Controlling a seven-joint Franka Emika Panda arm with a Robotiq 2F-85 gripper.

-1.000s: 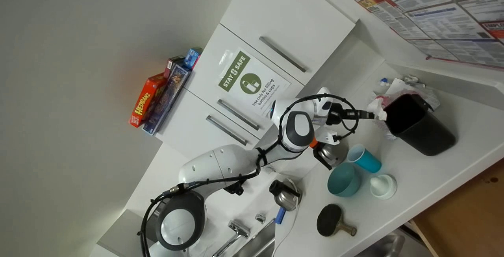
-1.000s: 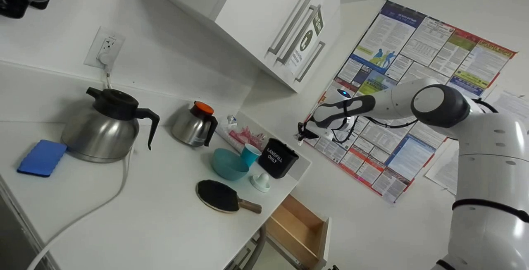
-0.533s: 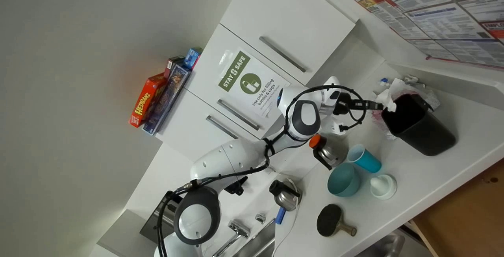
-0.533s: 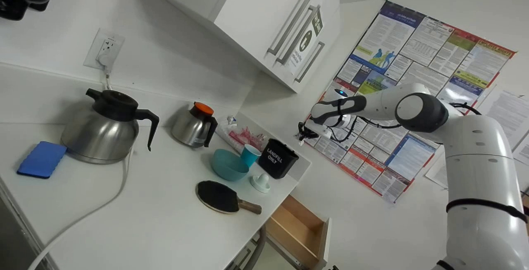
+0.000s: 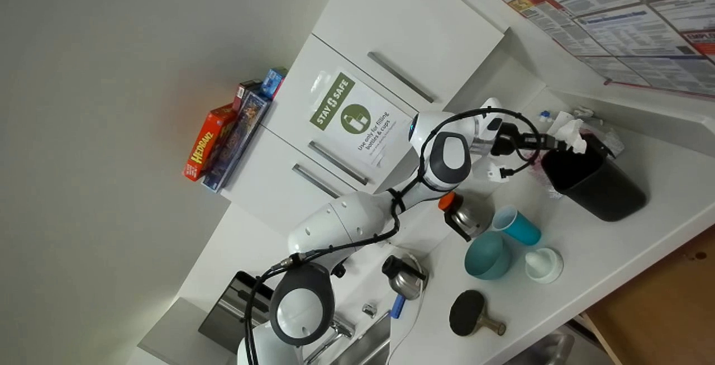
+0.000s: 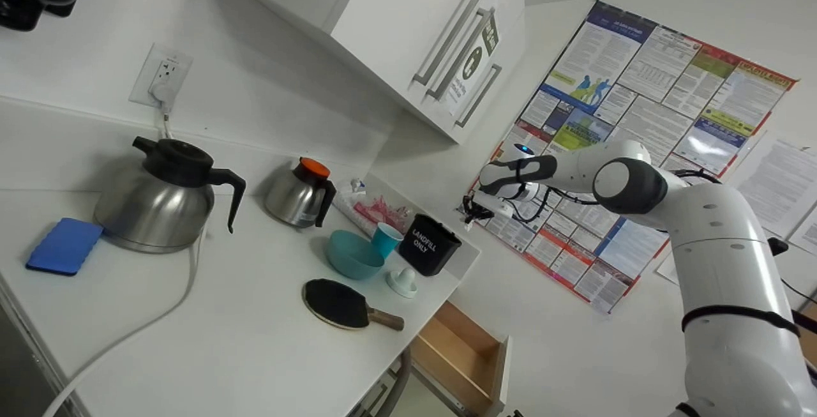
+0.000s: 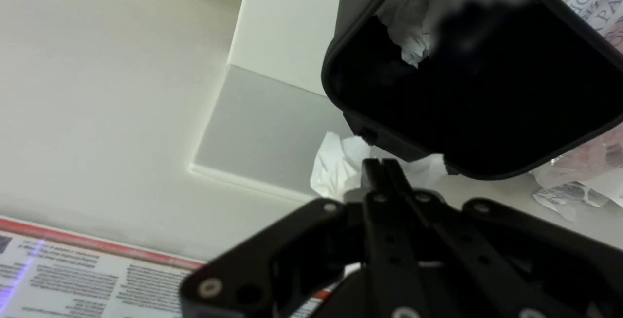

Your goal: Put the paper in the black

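Since the earlier frames the hand (image 7: 382,164) has carried the crumpled white paper wad (image 7: 338,167) across toward the far side of the mouth of the black landfill bin (image 5: 606,189), which has not shifted. In the wrist view the mouth lies up and to the right of the fingertips, and the wad shows just outside the rim; a small move back over the opening is probably called for before release. The hand's fingers are drawn together, seemingly pinching the wad at their tips. It looks thin, ragged and creased, with no clear long axis.
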